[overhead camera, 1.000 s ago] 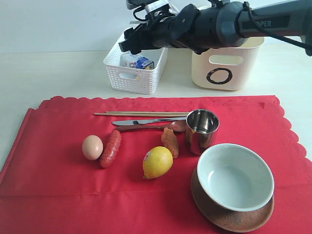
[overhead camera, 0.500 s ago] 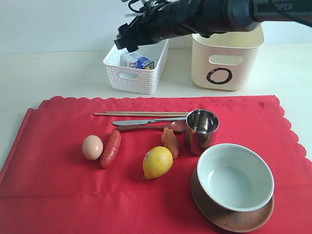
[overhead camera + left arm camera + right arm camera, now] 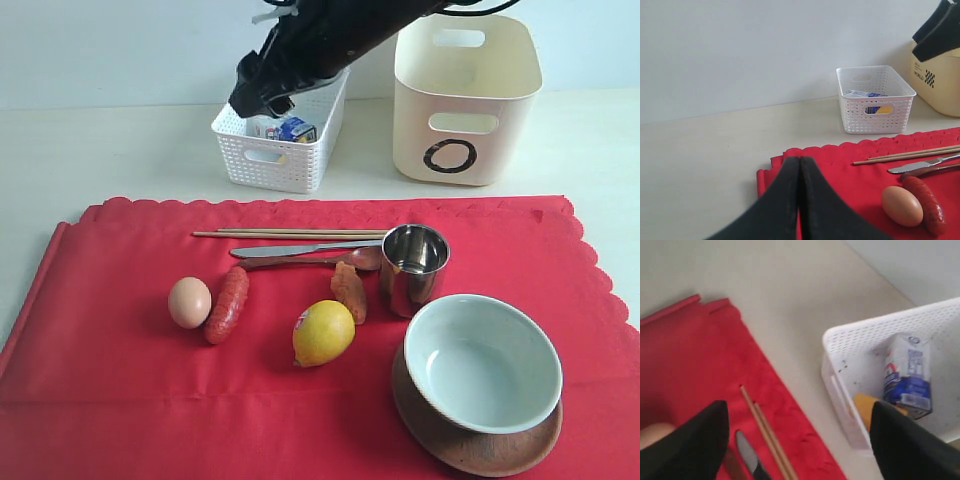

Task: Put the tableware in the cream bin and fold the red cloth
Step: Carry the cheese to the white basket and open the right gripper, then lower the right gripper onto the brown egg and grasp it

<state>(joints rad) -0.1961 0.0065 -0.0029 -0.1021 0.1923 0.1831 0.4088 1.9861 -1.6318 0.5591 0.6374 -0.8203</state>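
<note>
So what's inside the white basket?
A small blue and white carton is in the white basket, with something yellow beside it. The basket's wall covers the rest of its bottom, so anything else there cannot be seen.

Right arm point(image 3: 330, 35) on my feed: all black, chunky rounded housings, thin cables point(image 3: 272, 14) looping off its top. Left gripper point(image 3: 800, 195), smooth matte-black fingers, tapered like wedges. Right gripper point(image 3: 797, 412), same matte black, same tapered fingers.

Top of cream bin point(image 3: 500, 140) is open, w/ free room above. Right gripper point(image 3: 255, 92) hangs over white basket point(image 3: 270, 160). Cup point(image 3: 413, 265) sits just beside bowl point(image 3: 482, 362) & spoon point(image 3: 310, 262). Red cloth point(image 3: 100, 380) is bare at left & front.
</note>
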